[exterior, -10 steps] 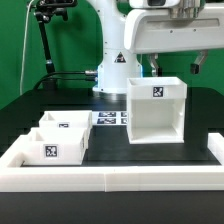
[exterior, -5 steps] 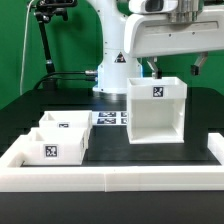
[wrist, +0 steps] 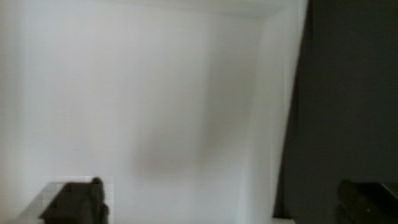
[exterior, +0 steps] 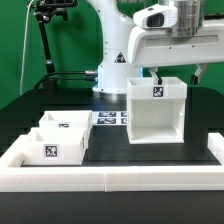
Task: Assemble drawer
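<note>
The drawer housing (exterior: pixel 157 112), a tall white box with a tag on its front, stands on the black table at the exterior view's right. Two small white open-top trays lie at the left: one tagged at the front (exterior: pixel 52 148) and one behind it (exterior: pixel 66 124). My gripper (exterior: pixel 162 72) hangs just above the housing's right top edge. In the wrist view my gripper (wrist: pixel 219 205) is open and empty. One dark finger (wrist: pixel 73 202) is over the housing's white wall (wrist: pixel 160 100), the other (wrist: pixel 366 203) over the dark table.
The marker board (exterior: pixel 112 118) lies flat between the trays and the housing. A low white rim (exterior: pixel 110 181) borders the table at the front and sides. The robot's base (exterior: pixel 115 70) stands behind, with a black stand (exterior: pixel 45 40) at the back left.
The hand has moved down, closer to the housing's top. The housing and the trays have not moved.
</note>
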`<move>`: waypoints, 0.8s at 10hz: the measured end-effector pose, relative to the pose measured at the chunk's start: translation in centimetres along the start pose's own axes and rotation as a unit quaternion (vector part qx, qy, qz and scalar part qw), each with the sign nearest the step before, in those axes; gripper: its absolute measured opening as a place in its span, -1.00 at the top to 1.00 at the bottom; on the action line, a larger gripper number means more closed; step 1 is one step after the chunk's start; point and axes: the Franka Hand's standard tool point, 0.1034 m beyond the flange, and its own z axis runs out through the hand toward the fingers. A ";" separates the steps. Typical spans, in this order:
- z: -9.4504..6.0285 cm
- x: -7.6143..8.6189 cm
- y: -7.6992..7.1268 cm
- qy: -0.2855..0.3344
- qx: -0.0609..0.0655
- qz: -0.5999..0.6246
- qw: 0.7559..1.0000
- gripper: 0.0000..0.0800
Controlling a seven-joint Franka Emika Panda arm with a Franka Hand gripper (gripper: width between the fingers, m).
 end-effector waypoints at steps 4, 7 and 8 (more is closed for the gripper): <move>0.1 0.1 0.0 -0.001 0.000 0.001 1.000 0.07; 0.1 0.1 0.0 -0.001 0.000 0.001 1.000 0.75; 0.1 0.1 0.0 -0.001 0.000 0.001 1.000 0.91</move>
